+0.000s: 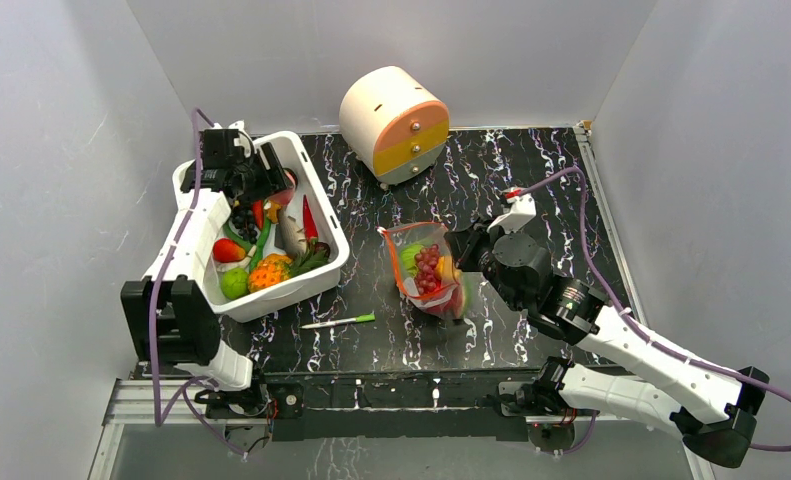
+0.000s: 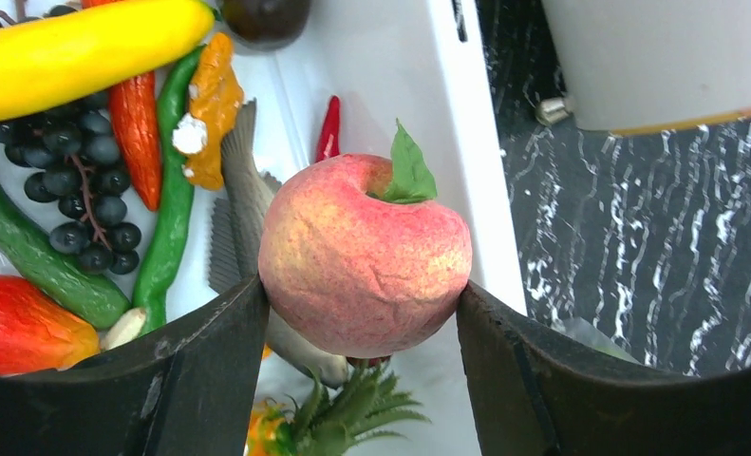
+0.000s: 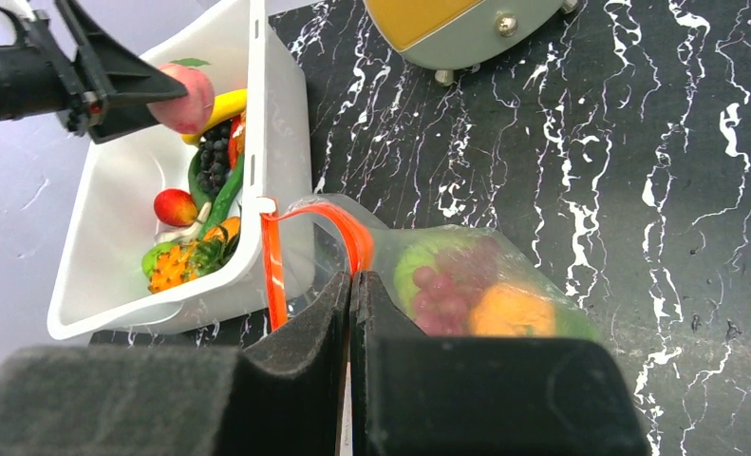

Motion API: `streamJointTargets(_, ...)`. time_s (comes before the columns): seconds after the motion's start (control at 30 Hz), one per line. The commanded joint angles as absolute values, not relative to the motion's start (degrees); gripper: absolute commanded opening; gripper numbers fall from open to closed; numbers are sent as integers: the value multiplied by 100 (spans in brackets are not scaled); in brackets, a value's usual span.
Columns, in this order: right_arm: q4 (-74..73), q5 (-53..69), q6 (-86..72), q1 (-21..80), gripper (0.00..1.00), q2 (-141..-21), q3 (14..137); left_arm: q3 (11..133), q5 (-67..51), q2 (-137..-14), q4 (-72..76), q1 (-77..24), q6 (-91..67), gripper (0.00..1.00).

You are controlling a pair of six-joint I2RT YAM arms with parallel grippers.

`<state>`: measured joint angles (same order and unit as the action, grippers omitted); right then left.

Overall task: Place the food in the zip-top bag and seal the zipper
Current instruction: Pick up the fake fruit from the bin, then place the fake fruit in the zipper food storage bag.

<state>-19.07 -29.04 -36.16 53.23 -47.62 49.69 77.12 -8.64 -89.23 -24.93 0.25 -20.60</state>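
My left gripper [image 2: 364,313] is shut on a pink-red toy peach [image 2: 362,256] with a green leaf, held above the white bin [image 1: 323,205]. More food [image 1: 261,265] lies in the bin: grapes, a yellow banana, chillies, a pineapple. The zip-top bag [image 1: 426,270] stands mid-table with its mouth open. Inside it are purple grapes [image 3: 447,285], an orange piece and a green piece. My right gripper [image 3: 350,285] is shut on the bag's mouth edge, at the red-orange zipper [image 3: 274,271]. In the top view the right gripper [image 1: 458,255] is at the bag's right side.
A round cream and orange drawer unit [image 1: 396,125] stands at the back of the table. A thin white-and-green stick [image 1: 339,321] lies on the black marbled table between the bin and the bag. Grey walls close in left, right and behind.
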Motion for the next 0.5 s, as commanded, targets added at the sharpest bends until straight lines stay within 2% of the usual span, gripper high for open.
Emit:
streamJointTargets(0.0, -1420, -3198, -3560, 5339, 0, -4728, 5062, 7688, -1469, -8458, -3096, 36, -1986, 41)
streamJointTargets(0.3, -1335, -3406, -3570, 5344, 0, -5084, 5407, 7429, -2839, -7629, -3445, -67, -1881, 40)
streamJointTargets(0.47, -1164, -3093, -3689, 5339, 0, -5360, 5544, 7430, -3434, -7417, -3333, -425, -1954, 39)
